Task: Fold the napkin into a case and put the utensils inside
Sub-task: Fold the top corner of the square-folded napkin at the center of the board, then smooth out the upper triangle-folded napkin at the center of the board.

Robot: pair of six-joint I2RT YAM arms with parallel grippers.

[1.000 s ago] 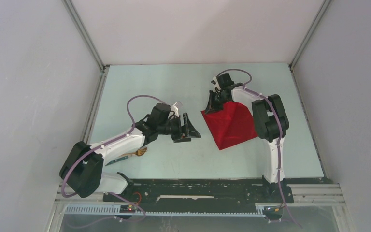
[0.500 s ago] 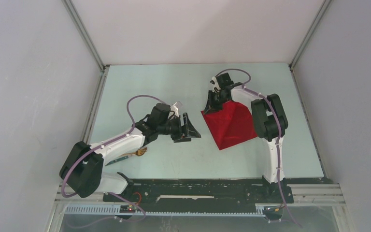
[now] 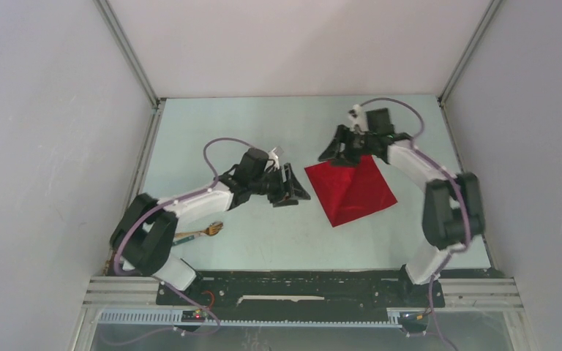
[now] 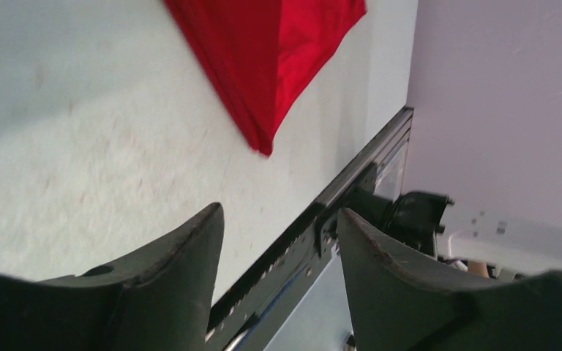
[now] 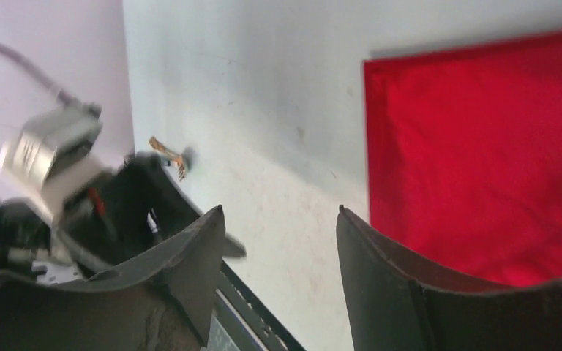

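Pale table (image 3: 263, 124) holds the napkin (image 3: 353, 191), left gripper (image 3: 298, 195) and right gripper (image 3: 334, 155) spread empty beside it (fork (image 3: 208, 230) by left arm (image 3: 190, 205)).

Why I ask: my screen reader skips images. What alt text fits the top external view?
A red napkin lies flat on the table. The right end effector, open, is at its far edge; the left end effector, open, is beside its left corner. A wooden fork lies by the left arm.
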